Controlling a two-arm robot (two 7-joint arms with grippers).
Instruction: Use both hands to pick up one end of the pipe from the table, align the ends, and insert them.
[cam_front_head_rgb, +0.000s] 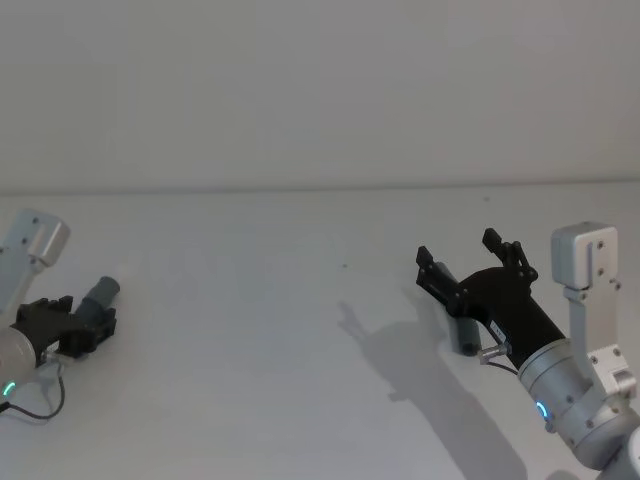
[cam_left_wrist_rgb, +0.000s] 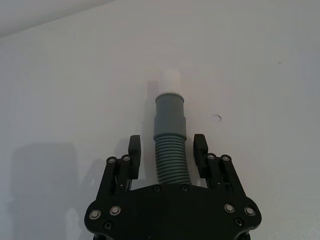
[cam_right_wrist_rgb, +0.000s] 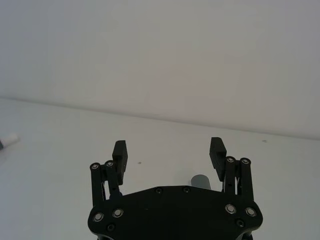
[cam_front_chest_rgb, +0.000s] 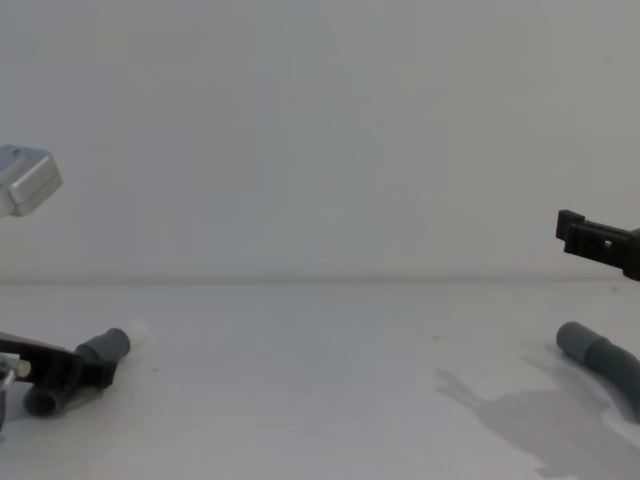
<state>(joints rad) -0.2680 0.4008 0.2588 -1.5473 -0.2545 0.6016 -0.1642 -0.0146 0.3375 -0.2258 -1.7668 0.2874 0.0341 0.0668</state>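
Straddling pipe (cam_left_wrist_rgb: 172, 165), left pincer (cam_left_wrist_rgb: 167, 146) agape; chest view: right pincer (cam_front_chest_rgb: 572, 230) above sleeve (cam_front_chest_rgb: 580, 342).

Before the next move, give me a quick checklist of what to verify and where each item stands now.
1. Left gripper straddles the pipe behind the white-tipped cuff: ok.
2. Left grip closed on the pipe: not ok, gaps show on both sides.
3. Right gripper open: ok.
4. Right gripper down around the plain sleeve: not ok, it hangs above it.
5. Ends aligned: not ok, far apart across the table.
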